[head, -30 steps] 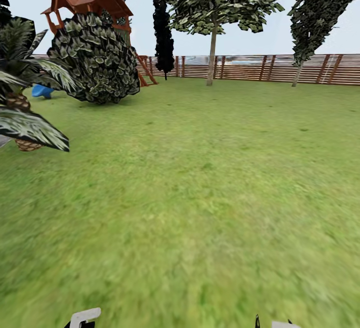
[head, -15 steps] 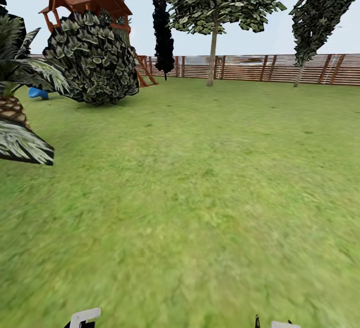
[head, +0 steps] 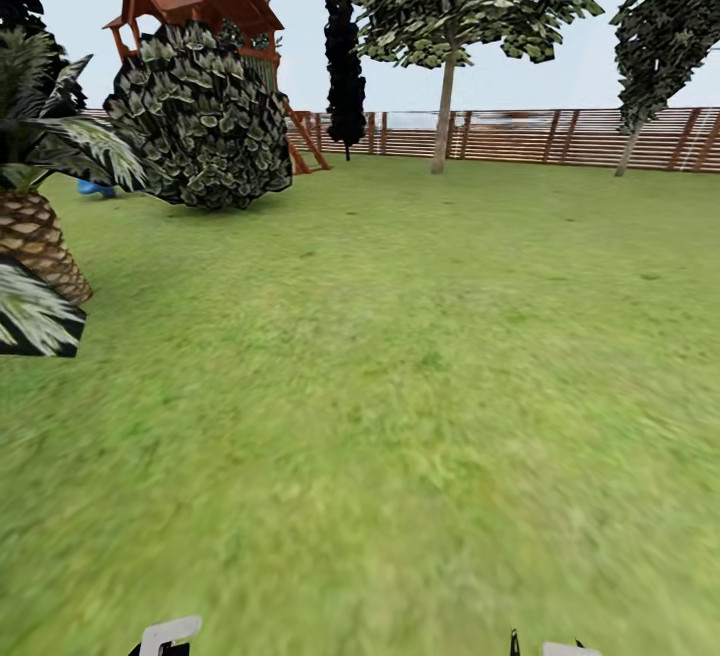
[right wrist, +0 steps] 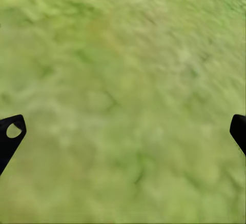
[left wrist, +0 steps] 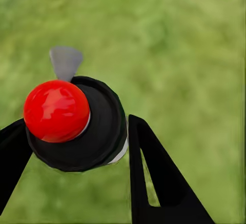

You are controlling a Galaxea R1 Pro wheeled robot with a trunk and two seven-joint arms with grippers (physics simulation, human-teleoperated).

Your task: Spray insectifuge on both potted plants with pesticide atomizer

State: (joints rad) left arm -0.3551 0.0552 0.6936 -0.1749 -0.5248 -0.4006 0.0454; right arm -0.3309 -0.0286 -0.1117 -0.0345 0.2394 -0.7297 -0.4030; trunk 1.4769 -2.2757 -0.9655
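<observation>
Across the garden lawn (head: 420,356): fence (head: 560,136), bush (head: 200,116), palm (head: 35,236).
Left claw (left wrist: 77,131) grips the pesticide atomizer (left wrist: 87,126), seen end-on, above grass; right claw (right wrist: 123,131) is spread wide, empty.

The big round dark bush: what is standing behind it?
Behind the bush stands a wooden play tower with a brown roof; a blue thing shows at the bush's side. The bush hides the tower's lower part.

palm (head: 35,226): 1 | round bush (head: 200,116): 1 | playhouse (head: 195,6): 1 | fence (head: 560,136): 1 | atomizer (left wrist: 77,124): 1
</observation>
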